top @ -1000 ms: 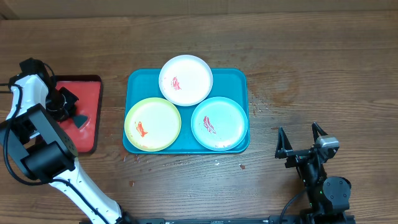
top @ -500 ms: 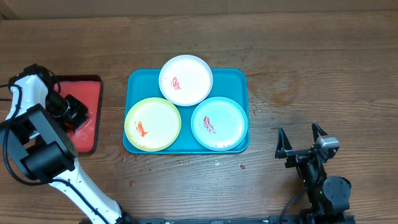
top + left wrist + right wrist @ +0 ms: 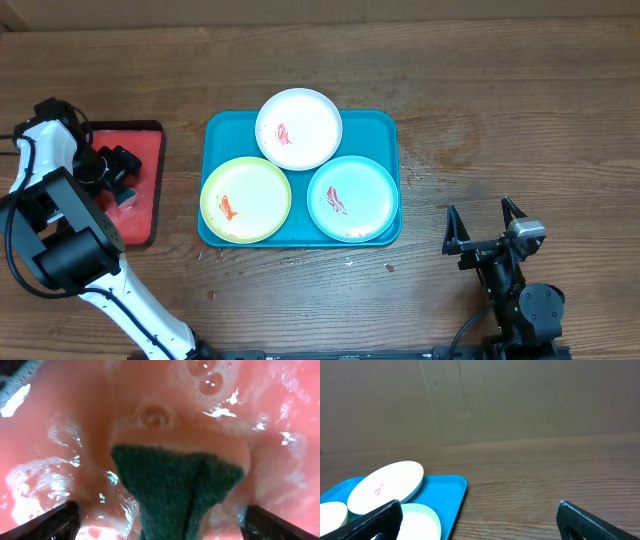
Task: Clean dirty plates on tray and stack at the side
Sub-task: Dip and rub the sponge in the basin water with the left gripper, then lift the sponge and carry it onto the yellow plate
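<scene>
Green scouring sponge [image 3: 175,485] is the closest thing to your left end effector [image 3: 165,522]. It lies between the two fingers, which stand wide apart at the lower corners of the wrist view. Neither finger touches it, so it is not gripped. Under and around the sponge is the wet, glossy floor of the red tray [image 3: 285,435], with foam bubbles [image 3: 210,380] just beyond the sponge. From overhead, this end effector hangs low over the red tray.

Farther right, apart from the red tray, the teal tray [image 3: 218,130] sits on the wooden tabletop [image 3: 500,90]. On it:
- Yellow-green plate [image 3: 250,205], nearest your left end effector, at the front left.
- White plate [image 3: 298,128], beyond that, overhanging the back rim.
- Blue-green plate [image 3: 352,198], farthest away, at the front right.

Each plate carries a red smear near its centre. Their edges crowd together; you cannot tell whether they touch or overlap.

Your right end effector [image 3: 482,232] has its fingers spread and holds nothing, above bare tabletop. The blue-green plate and the teal tray's front right corner lie nearest it, ahead and to its left. The white plate is farther off.
</scene>
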